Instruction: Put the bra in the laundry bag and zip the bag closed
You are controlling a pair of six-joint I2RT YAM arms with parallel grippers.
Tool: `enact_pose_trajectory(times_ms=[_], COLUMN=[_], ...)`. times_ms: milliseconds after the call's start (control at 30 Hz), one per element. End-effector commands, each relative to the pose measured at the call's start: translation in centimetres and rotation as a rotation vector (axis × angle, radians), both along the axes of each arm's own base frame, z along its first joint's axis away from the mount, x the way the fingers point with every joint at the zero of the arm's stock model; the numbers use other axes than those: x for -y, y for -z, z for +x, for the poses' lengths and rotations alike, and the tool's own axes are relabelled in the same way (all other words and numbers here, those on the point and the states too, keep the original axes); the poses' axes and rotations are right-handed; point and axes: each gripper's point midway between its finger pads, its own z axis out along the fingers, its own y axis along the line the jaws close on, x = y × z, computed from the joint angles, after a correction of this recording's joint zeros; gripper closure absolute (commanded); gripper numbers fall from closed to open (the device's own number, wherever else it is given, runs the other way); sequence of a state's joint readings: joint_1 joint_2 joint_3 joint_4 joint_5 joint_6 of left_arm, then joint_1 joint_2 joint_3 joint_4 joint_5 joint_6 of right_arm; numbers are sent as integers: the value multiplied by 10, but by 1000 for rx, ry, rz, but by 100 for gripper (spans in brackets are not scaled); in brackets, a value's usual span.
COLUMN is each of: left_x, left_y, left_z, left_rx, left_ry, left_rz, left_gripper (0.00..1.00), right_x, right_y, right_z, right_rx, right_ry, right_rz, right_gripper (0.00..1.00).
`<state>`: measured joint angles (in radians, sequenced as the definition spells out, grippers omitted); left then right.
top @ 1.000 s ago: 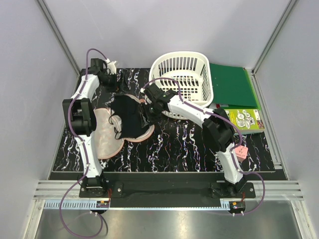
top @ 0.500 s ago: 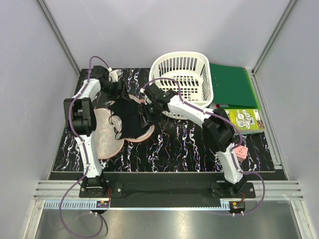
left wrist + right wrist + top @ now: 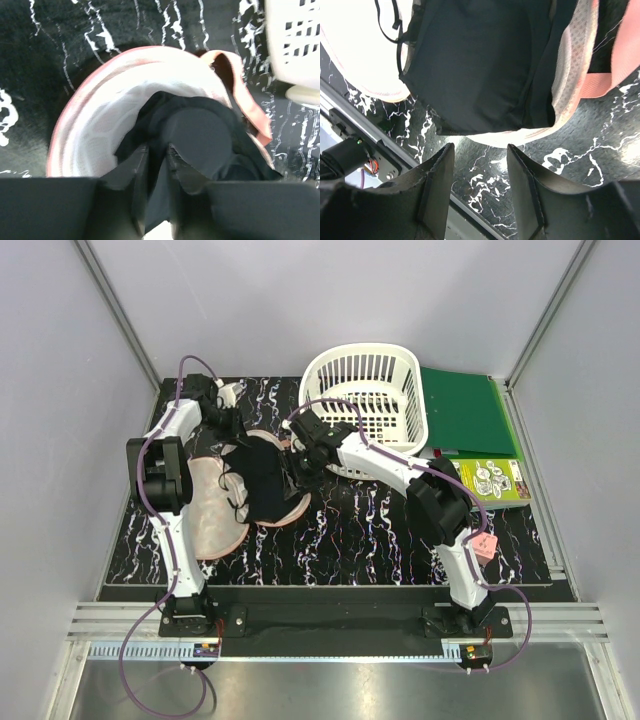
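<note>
Soft, light and floppy, the bra (image 3: pixel 258 475) is lying across the open bag (image 3: pixel 210 515) on the counter (image 3: pixel 380 530). At the bag's right rim the right jaws are hanging released and empty; at its far edge the left jaws are pinching bunched bra fabric, likely the surest hold.

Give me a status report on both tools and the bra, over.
Left tool closed on bra. Right tool open, empty. Bra on open laundry bag. Basket alongside, not blocking.

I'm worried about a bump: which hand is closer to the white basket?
Right. The right hand is just left of the basket, open at the edge of the bra; the left hand is farther left, pinching the bra.
</note>
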<state>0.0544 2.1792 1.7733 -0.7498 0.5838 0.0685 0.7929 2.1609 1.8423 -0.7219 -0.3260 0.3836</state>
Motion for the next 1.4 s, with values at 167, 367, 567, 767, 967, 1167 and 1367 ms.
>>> enact_pose_trajectory(times_ms=[167,367,567,767,967,1167,1367], left_x=[-20,-20,-15,-18,-34,-36,-49], left_y=[-11,-11,-4,-5,-44,-99,-109], left_z=[20,27,22,19,20,0,-39], left_rx=[51,64,44,36,43,108,79], left_ry=[-51,-47,-31,-53,-218,-284,-376], left_rz=[96,113,112,147,198,191,254], left_gripper=[88,87,85,64,19,14,15], right_x=[-27,-35,-55,-87,-107,-80,-39], right_y=[-29,-10,17,26,3,-42,-63], right_z=[-15,-15,4,9,10,15,36], right_rx=[20,0,-5,-47,-78,64,216], right_ry=[-65,-51,-19,-9,-3,-20,-4], right_rz=[114,103,94,142,217,164,59], right_gripper=[56,60,69,71,71,66,46])
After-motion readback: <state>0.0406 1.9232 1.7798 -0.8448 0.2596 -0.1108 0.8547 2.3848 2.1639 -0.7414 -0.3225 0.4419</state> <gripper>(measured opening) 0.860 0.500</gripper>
